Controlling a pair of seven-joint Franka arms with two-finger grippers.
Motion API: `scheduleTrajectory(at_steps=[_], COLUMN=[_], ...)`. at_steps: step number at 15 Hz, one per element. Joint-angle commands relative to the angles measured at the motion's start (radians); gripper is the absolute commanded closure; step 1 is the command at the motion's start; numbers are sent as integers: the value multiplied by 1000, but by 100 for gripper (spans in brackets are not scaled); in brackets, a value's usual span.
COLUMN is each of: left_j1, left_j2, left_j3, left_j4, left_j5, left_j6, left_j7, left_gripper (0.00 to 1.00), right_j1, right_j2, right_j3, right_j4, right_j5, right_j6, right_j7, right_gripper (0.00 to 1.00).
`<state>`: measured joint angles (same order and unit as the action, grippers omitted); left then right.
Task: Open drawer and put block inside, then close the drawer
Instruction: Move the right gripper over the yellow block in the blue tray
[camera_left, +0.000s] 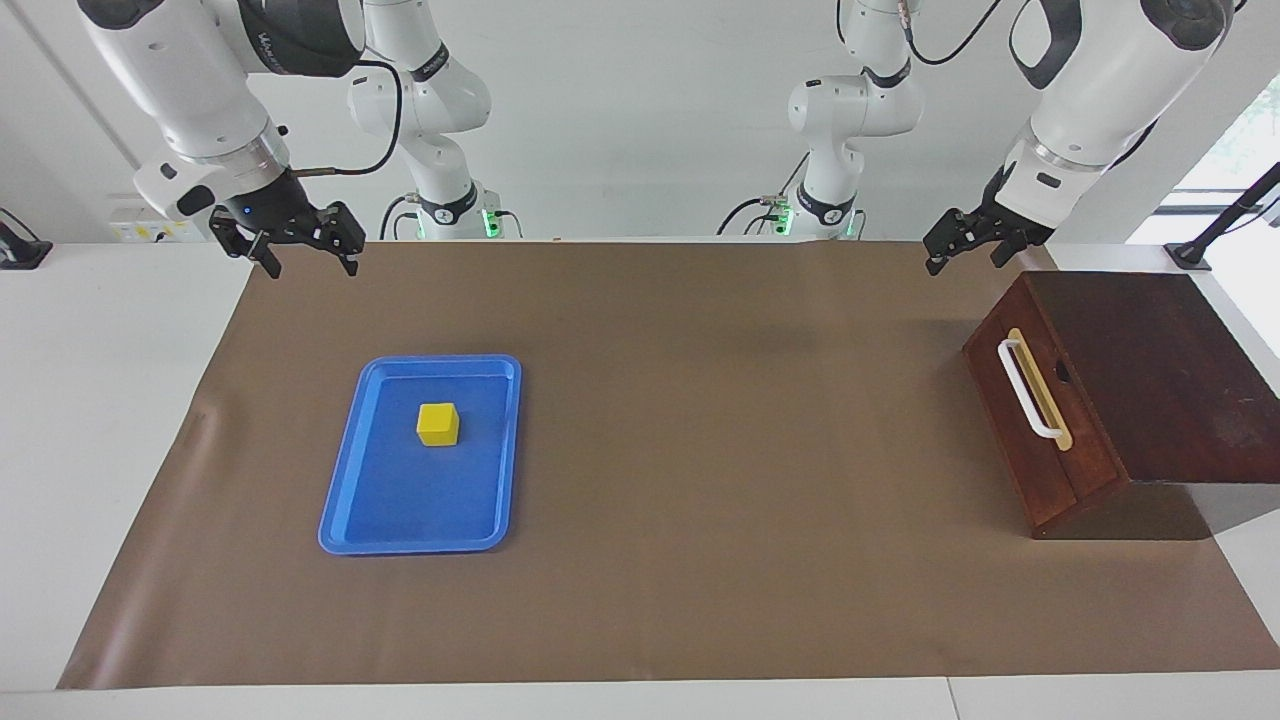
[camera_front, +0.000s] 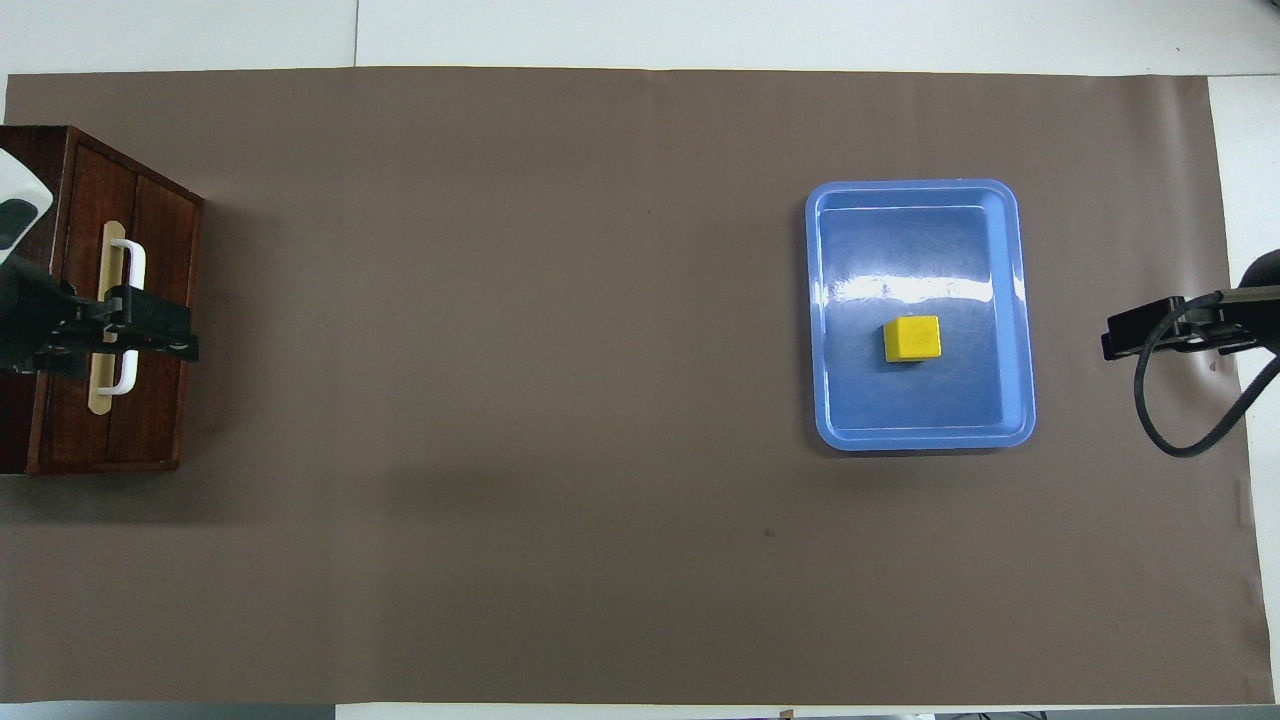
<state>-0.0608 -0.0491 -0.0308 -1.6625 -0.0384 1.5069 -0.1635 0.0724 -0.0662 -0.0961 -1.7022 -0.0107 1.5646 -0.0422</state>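
My brown mat (camera_left: 700, 450) covers nearly the whole table, with bare white tabletop (camera_left: 100, 400) at its edges and a pale wall where my arms are mounted. At my left arm's end stands the dark wooden box (camera_left: 1160, 370), its drawer (camera_left: 1040, 420) fully shut, the long white handle (camera_left: 1030, 390) facing the middle of the mat. Toward my right arm's end lies the blue tray (camera_left: 350, 480), and the block (camera_left: 438, 424) sits inside it, loose, nearer the end closest to me.

My left gripper (camera_left: 968, 244) hangs raised, at the front of the box in line with the handle, fingers spread wide with nothing in them. My right gripper (camera_left: 300, 245) hangs near the mat's right edge, well apart from the tray, also spread wide and empty. Nothing of the job is done yet.

What worries me: the box looks free-standing, so a pull on the handle could drag the whole box instead of sliding the drawer. The handle runs crosswise to my left arm, so a crooked approach could slip off the bar. The tray is glossy; a nudged block may skid, or the tray itself may shift on the mat.
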Motion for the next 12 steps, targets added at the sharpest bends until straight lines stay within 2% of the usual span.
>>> scheduleTrajectory(at_steps=[1,6,8,9,12], left_j1=[-10,-11,-11,-10,-13], left_j2=[-6,-6,-6,-6,-6], left_j3=[14,12,12,14,9], left_j4=[-6,-6,-6,-6,-11], left_j5=[-18,-18,-18,-18,-12], left_j6=[13,15,15,15,36], left_j7=[13,12,13,13,15], left_gripper=[0,0,0,0,0], right_j1=[-11,-11,-19,-28,-25], right_j2=[-12,-12,-17,-12,26], right_j3=[6,7,-2,-5,-4], right_j4=[-10,-8,-5,-4,-4], right_j5=[-12,-11,3,12,9], right_j6=[-11,-14,-40,-11,87], right_j7=[-19,-22,-83,-115,80], right_gripper=[0,0,0,0,1])
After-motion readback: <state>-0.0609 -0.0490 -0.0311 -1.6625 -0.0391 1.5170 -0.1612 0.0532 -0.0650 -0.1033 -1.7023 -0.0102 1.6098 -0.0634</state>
